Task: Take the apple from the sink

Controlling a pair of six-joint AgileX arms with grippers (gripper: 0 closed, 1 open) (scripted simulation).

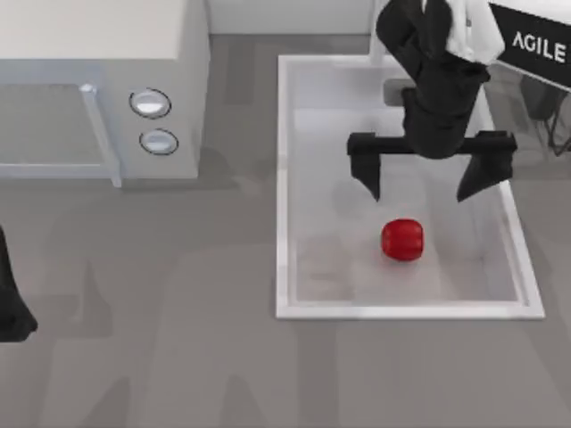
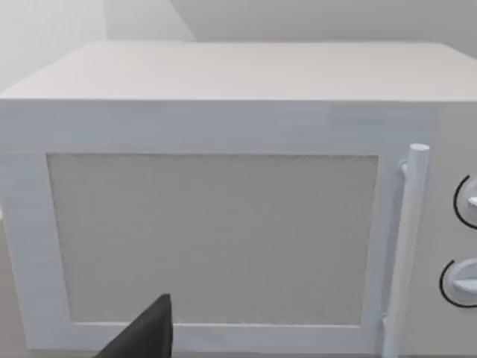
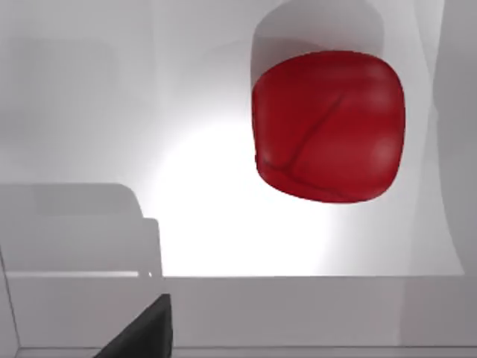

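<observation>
The red apple (image 1: pixel 402 239) lies on the floor of the white sink (image 1: pixel 284 178), toward its near end. My right gripper (image 1: pixel 421 189) hangs over the basin just beyond the apple. It is open, its two black fingers spread wide and apart from the fruit. In the right wrist view the apple (image 3: pixel 328 127) sits on the pale sink floor (image 3: pixel 89 112), and one dark fingertip (image 3: pixel 145 335) shows at the frame's edge. My left arm (image 1: pixel 11 308) stays parked at the table's left edge, gripper open, one fingertip (image 2: pixel 149 335) showing in the left wrist view.
A white microwave (image 1: pixel 98 36) with two round knobs (image 1: pixel 150 102) and a bar handle stands at the back left; the left wrist camera faces its door (image 2: pixel 212 239). Bare grey table lies between microwave and sink and along the front.
</observation>
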